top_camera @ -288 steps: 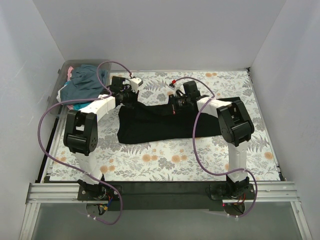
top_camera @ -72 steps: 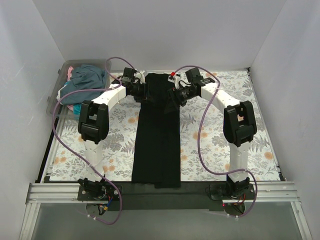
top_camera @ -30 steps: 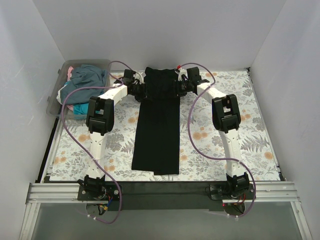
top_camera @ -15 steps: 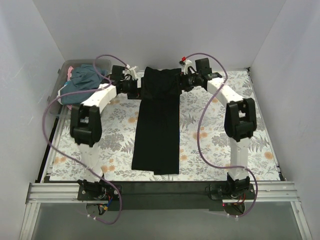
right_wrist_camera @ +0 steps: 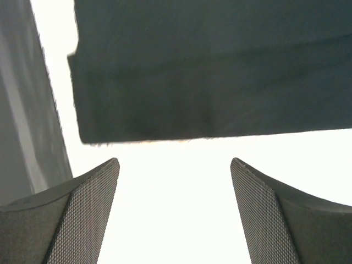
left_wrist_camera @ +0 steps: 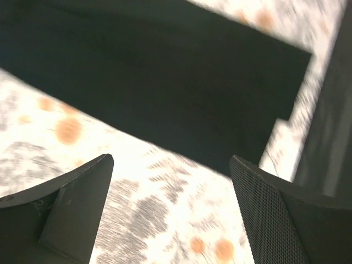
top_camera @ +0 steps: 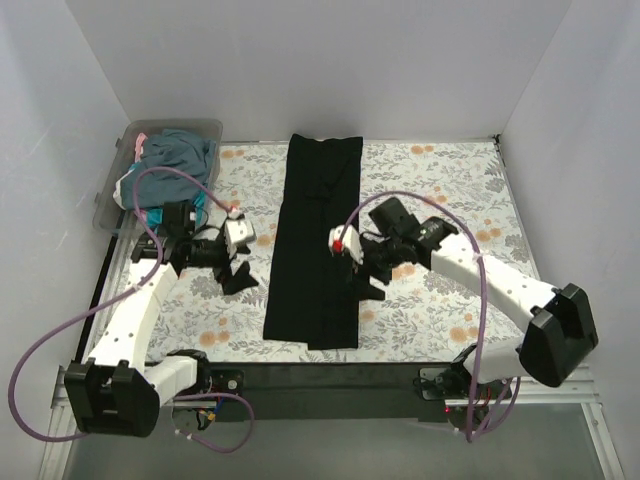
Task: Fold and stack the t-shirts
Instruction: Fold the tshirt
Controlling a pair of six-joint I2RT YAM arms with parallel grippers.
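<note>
A black t-shirt [top_camera: 318,240], folded into a long narrow strip, lies flat on the floral table covering from the far edge to near the front edge. My left gripper [top_camera: 238,275] hangs open just left of the strip's near half, holding nothing. In the left wrist view the black t-shirt [left_wrist_camera: 165,82] fills the top, beyond my left gripper [left_wrist_camera: 171,165]. My right gripper [top_camera: 362,283] is open beside the strip's right edge. The right wrist view shows the black t-shirt [right_wrist_camera: 209,71] ahead of my right gripper [right_wrist_camera: 175,165], with bare table between the fingers.
A clear plastic bin [top_camera: 112,190] stands at the far left with a slate-blue t-shirt [top_camera: 175,155] heaped in it over pink and teal cloth. White walls close the table's back and sides. A black strip [top_camera: 330,372] runs along the near edge.
Both grippers have opened and let go of the shirt's far end, which now lies flat. Both arms have pulled back toward me, to either side of the strip's near half.
</note>
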